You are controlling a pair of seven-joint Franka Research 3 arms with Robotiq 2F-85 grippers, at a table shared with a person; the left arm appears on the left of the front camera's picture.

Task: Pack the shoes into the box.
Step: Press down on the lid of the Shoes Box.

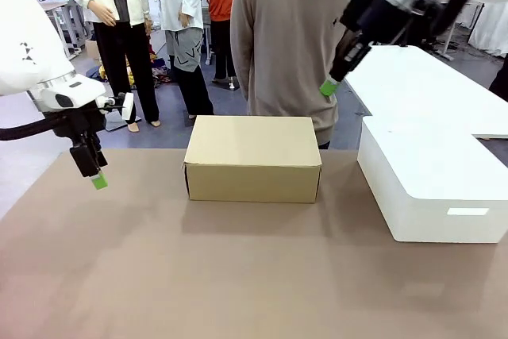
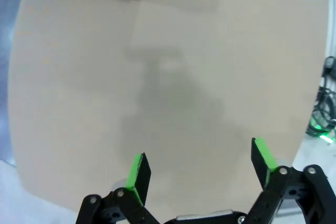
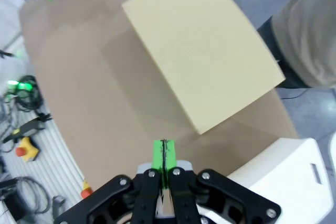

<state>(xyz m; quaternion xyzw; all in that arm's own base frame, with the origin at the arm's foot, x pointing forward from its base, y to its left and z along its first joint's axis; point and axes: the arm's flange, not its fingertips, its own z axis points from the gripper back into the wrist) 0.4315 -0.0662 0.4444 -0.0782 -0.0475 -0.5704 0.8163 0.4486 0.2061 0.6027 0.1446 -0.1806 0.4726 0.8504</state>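
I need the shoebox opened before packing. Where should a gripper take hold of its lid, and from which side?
Probably the lid's front edge, from the robot's side. The box sits closed with its flat lid level; where the hinge lies cannot be told. The left gripper, open above bare table, could reach it.

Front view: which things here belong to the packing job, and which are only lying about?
For the job:
- box, lid closed
- left gripper, open, holding nothing
- right gripper, shut, holding nothing

Lying about:
- large white block, beside the box
- cables off the table edge
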